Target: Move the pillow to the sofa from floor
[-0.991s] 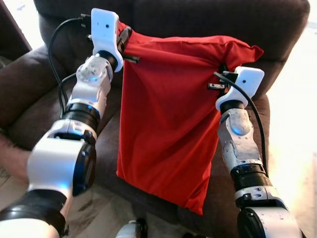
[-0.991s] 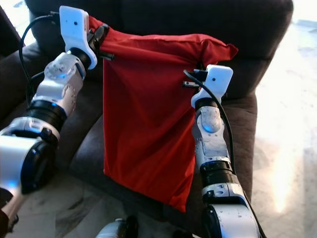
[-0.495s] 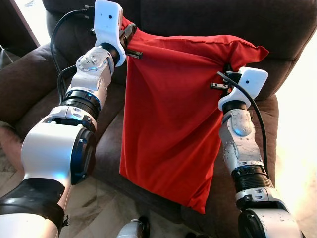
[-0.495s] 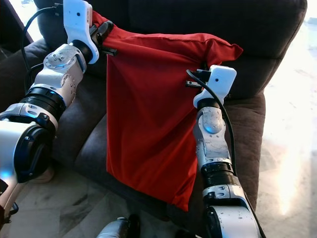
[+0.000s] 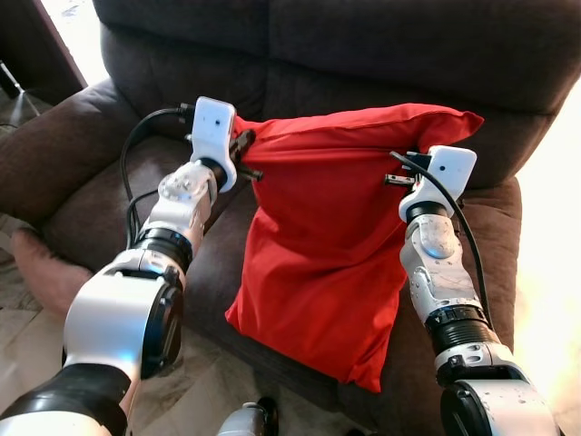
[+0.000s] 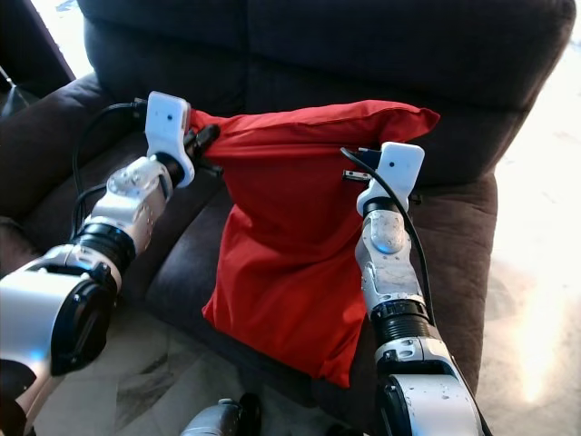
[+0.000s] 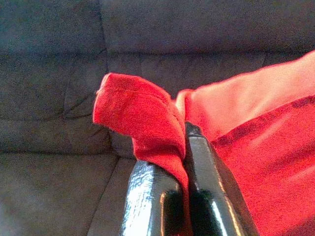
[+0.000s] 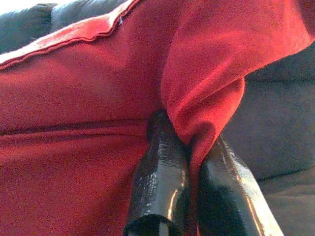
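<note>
i have the red pillow (image 5: pixel 336 245) held by its two top corners, its lower part resting on the dark sofa (image 5: pixel 381 54) seat. my left gripper (image 7: pixel 184 147) is pinched tight on the left corner, my right gripper (image 8: pixel 189 152) clamped on the right corner. the pillow's lower end rests on the seat, close to its near edge.
</note>
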Robot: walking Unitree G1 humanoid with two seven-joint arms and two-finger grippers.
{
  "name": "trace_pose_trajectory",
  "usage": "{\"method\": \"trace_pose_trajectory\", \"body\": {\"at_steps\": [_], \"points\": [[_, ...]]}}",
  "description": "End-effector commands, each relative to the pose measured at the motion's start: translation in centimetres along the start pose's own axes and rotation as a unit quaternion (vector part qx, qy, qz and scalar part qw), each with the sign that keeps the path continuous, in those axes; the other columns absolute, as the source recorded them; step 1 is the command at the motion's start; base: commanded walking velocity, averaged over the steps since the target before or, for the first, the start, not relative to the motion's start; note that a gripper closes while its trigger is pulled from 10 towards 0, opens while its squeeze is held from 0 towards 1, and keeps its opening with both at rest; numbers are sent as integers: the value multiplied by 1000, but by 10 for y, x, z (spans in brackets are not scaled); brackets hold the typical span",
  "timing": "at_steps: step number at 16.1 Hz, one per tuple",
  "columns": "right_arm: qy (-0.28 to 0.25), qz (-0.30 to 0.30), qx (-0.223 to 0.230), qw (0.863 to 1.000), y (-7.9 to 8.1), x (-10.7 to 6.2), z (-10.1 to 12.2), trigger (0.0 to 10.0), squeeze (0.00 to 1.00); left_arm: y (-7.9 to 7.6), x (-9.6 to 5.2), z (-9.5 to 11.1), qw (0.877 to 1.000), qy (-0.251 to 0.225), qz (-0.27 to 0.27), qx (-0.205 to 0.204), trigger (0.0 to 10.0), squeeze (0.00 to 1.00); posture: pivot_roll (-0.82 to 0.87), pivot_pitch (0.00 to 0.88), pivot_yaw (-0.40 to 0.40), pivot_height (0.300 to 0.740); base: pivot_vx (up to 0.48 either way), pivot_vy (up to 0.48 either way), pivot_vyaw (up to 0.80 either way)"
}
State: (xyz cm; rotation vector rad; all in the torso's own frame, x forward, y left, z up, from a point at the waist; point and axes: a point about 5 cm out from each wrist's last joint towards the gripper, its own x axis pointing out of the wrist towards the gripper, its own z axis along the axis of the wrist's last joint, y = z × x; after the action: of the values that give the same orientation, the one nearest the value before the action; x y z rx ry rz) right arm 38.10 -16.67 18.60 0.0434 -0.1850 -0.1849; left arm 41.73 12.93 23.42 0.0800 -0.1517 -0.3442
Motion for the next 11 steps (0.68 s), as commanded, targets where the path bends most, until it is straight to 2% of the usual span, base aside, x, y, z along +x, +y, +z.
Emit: {"method": "trace_pose_trajectory", "body": {"at_steps": [1, 4, 5, 6, 7, 9, 10, 11], "points": [[-15, -65, 5, 998, -28, 4, 6, 10000, 0, 19, -11, -12, 999, 12, 36, 4, 10000, 0, 164, 172, 70, 740, 0, 0, 0], [-9, -62, 4, 998, -26, 1, 2, 10000, 0, 19, -13, -13, 999, 7, 41, 4, 10000, 0, 166, 174, 68, 740, 0, 0, 0], [-7, -59, 2, 998, -25, -1, 0, 10000, 239, 19, -14, -14, 999, 1, 44, 2, 10000, 0, 169, 176, 69, 740, 0, 0, 0], [-7, -58, 3, 998, -25, -1, 0, 10000, 573, 19, -14, -14, 999, 0, 44, 2, 10000, 0, 168, 176, 69, 740, 0, 0, 0], [-9, -55, 3, 998, -24, -1, 0, 10000, 1000, 19, -14, -14, 999, -1, 45, 1, 10000, 0, 168, 177, 69, 740, 0, 0, 0], [-11, -56, 1, 998, -23, -2, 0, 10000, 1000, 19, -14, -14, 999, -3, 46, -1, 10000, 0, 168, 177, 71, 740, 0, 0, 0], [-12, -56, -1, 998, -23, -2, 1, 10000, 114, 19, -14, -14, 999, -5, 47, -2, 10000, 0, 168, 177, 72, 740, 0, 0, 0], [-14, -57, -2, 998, -22, -2, 1, 10000, 0, 20, -14, -12, 999, -9, 49, -2, 10000, 0, 168, 176, 72, 740, 0, 0, 0]]}}
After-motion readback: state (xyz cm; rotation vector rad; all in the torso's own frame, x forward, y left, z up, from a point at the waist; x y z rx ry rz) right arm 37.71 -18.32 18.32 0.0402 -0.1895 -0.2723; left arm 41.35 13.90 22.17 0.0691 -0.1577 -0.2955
